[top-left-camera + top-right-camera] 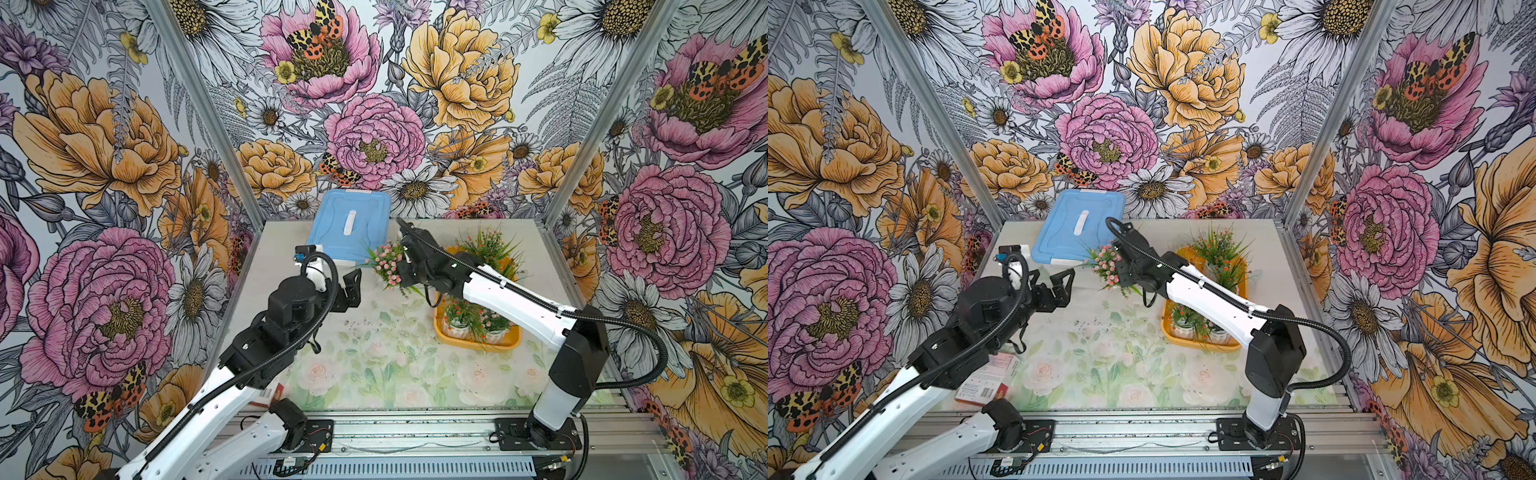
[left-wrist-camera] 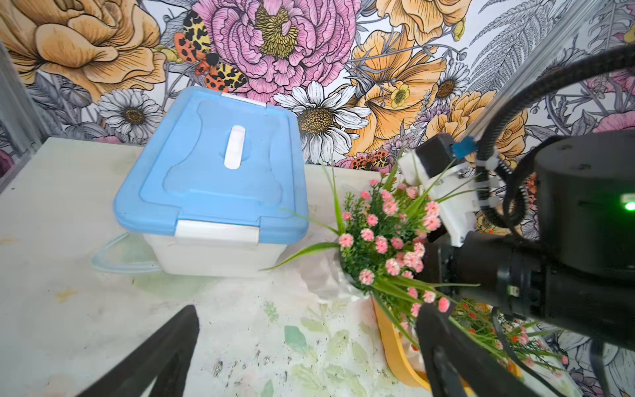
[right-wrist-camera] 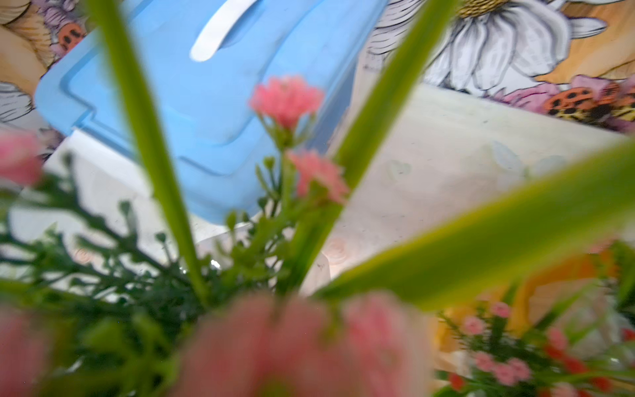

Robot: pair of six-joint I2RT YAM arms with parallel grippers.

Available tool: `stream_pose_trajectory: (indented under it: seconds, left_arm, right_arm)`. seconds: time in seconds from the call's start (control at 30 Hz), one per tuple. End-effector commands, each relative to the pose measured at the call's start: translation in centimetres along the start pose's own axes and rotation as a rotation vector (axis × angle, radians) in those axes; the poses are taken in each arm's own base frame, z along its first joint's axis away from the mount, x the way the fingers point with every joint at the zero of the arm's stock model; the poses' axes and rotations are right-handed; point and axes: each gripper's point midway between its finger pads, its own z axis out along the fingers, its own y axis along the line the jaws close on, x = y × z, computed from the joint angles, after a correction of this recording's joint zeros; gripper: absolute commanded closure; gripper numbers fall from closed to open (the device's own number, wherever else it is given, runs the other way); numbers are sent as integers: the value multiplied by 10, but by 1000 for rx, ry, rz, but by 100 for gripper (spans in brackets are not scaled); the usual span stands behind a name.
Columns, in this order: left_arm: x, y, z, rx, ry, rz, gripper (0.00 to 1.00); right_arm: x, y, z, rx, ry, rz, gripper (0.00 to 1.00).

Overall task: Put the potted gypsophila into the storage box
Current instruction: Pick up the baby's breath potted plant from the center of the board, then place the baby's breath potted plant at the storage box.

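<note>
Several potted plants (image 1: pixel 457 322) sit in the storage box (image 1: pixel 513 337); right tool (image 1: pixel 400 271) grips the pink gypsophila (image 1: pixel 384 259), left tool (image 1: pixel 352 289) gapes wide.

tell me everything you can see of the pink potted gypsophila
The pink potted gypsophila has small pink blossoms, dark feathery greenery and long pale-green blades, plastic-looking, in a whitish pot. It leans toward the blue-lidded box, outside the storage box, beside its corner. The right gripper is shut on it, jaws buried in foliage; whether the pot touches the table is unclear.
</note>
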Motion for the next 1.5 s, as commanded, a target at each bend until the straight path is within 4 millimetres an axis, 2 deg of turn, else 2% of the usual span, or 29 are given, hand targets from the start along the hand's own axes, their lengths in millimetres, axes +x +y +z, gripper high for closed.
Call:
stream_pose_trajectory:
  seconds: [0.0,0.13,0.33,0.57,0.7,0.87,0.97,1.13,1.47]
  left_arm:
    - [-33,-27,15,103,-83,12,1]
    - [-39,-43,45,139,-71,24,1]
    - [-43,-59,86,160,-48,55,1]
    - [-41,-64,121,147,-24,73,1]
    - [-44,-62,135,141,-21,70,1]
    - [-43,-62,154,150,-8,64,1]
    - [-44,-62,165,161,1,60,1]
    - [-46,-65,179,184,22,59,1]
    - [-44,-66,190,215,68,56,1]
  right_arm:
    - [-42,-35,-22,47,-134,31,100]
    - [-51,-64,-10,95,-131,33,100]
    - [-62,-104,22,136,-102,70,100]
    - [-66,-144,59,128,-66,158,100]
    - [-65,-163,66,146,-57,182,100]
    - [-52,-194,62,184,-36,230,100]
    - [-41,-205,62,204,-16,242,100]
    - [-21,-214,64,227,24,255,100]
    - [13,-223,65,274,86,289,100]
